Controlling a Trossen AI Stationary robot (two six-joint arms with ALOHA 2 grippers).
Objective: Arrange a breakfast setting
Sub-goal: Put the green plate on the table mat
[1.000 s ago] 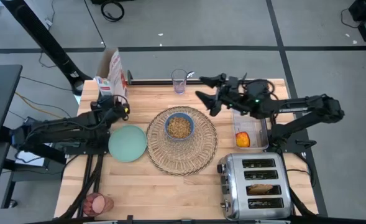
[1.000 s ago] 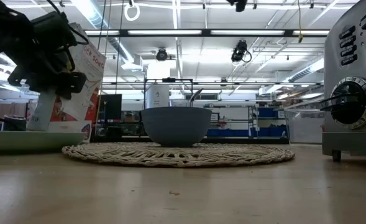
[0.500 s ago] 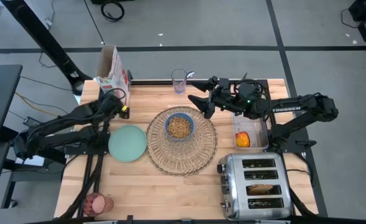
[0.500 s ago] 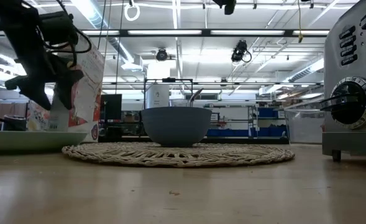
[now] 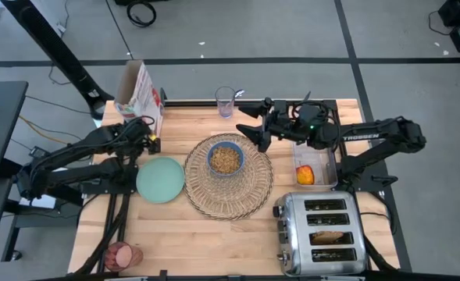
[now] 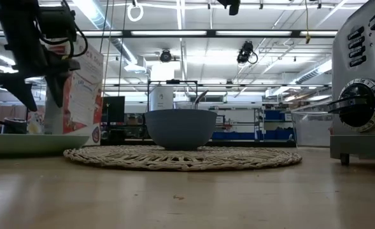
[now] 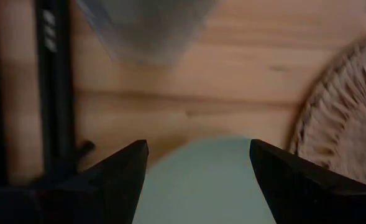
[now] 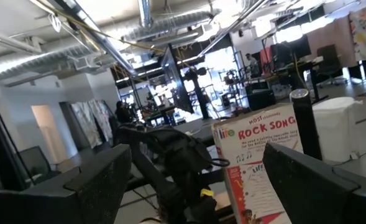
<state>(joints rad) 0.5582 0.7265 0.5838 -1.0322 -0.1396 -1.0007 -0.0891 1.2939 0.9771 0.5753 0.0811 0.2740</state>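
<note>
While bare wood runs broad along the near edge of the pale wooden surface [image 5: 214,242], the far edge is crowded by a tall cereal box [image 5: 140,92] at the left corner and a clear drinking glass [image 5: 225,101] holding a spoon near the middle. At the centre lies the round woven wicker placemat [image 5: 230,176], carrying the small blue bowl [image 5: 226,158] filled with brown cereal; the mint-green plate [image 5: 160,179] sits just beside the mat's left rim. A glass of pink drink [image 5: 122,254] stands at the near left corner, and a chrome toaster [image 5: 321,232] holding a toast slice [image 5: 329,235] fills the near right corner. Behind the toaster a red-yellow apple [image 5: 304,174] rests in a clear plastic container [image 5: 329,165]. Spread empty, the left hand [image 5: 149,133] hovers between the cereal box and the plate, with the plate just nearer than its fingers [image 7: 108,180]. Also spread empty, the right hand [image 5: 249,125] hangs over the mat's far right rim, near the bowl and well apart from the apple.
</note>
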